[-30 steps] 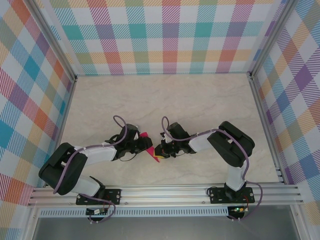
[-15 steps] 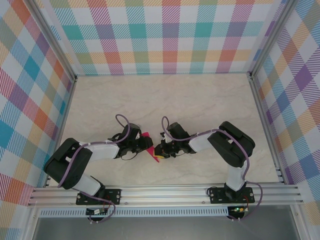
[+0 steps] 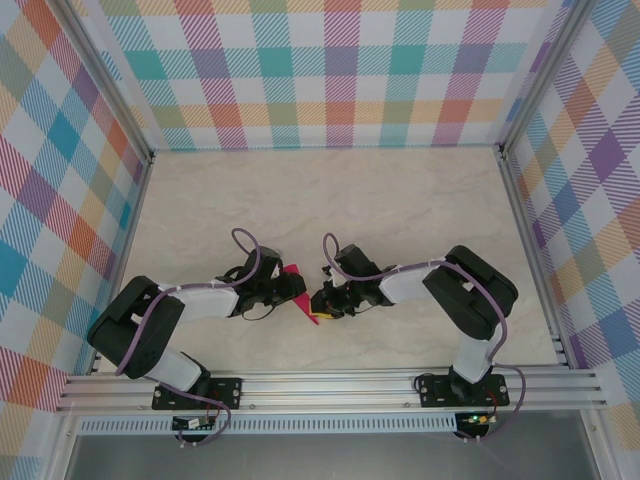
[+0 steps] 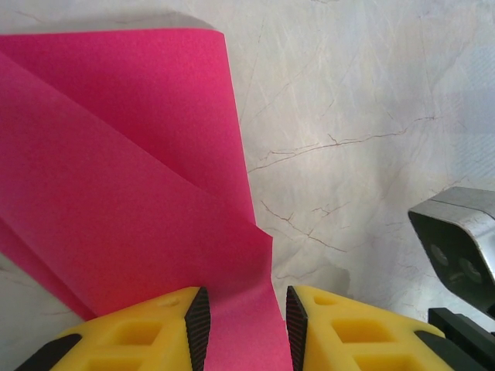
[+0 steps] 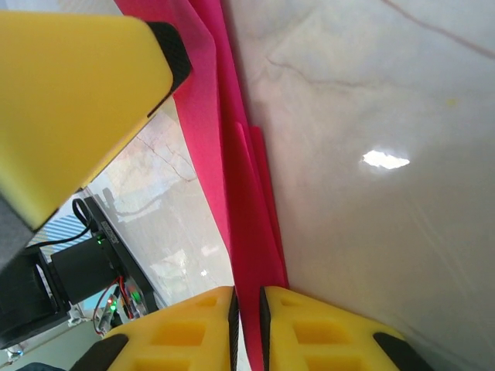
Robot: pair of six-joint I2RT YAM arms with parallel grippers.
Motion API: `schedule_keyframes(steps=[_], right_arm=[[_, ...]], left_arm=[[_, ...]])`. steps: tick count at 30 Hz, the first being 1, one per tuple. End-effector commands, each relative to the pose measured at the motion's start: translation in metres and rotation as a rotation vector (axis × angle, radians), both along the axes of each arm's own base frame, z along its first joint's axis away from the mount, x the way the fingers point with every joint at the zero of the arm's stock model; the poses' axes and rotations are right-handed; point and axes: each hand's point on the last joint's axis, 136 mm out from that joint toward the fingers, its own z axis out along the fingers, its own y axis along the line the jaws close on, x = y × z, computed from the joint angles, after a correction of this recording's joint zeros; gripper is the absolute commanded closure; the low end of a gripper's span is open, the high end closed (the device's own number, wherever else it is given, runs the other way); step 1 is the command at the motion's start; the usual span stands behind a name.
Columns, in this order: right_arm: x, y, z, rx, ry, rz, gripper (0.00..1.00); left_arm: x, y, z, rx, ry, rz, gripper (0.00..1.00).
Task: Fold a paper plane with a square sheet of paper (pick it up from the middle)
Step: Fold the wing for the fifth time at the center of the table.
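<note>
Slippage is risked: folded pink paper (image 4: 116, 193) stands edge-on, not pinched, between the right tool's slightly open fingers; grip by the left tool (image 4: 242, 317) cannot be judged.

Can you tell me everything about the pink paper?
The pink paper is thin, plain magenta and already folded: layers overlap along slanting creases. It is near the front middle of the marble-look table, between the two arms. One end runs between the yellow, black-padded fingers of the left tool; whether they pinch it is unclear. The right tool is slightly open around its thin folded edge.
</note>
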Motion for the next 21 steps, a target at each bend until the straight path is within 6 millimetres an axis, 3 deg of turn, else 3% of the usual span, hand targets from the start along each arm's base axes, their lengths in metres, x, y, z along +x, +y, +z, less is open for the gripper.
schedule_keyframes(steps=[1, 4, 11, 21], right_arm=[[-0.005, -0.005, 0.007, -0.021, -0.013, 0.024, 0.83], [-0.005, -0.005, 0.010, -0.034, -0.018, 0.035, 0.85], [-0.013, -0.013, -0.006, -0.091, 0.030, 0.061, 0.91], [-0.033, -0.030, -0.027, -0.218, 0.078, 0.125, 0.90]], left_arm=[[-0.013, 0.019, -0.025, 0.096, 0.068, 0.006, 0.65], [-0.013, 0.017, -0.026, 0.089, 0.071, 0.002, 0.65], [-0.012, 0.017, -0.026, 0.090, 0.077, 0.002, 0.65], [-0.014, 0.017, -0.032, 0.104, 0.103, 0.003, 0.65]])
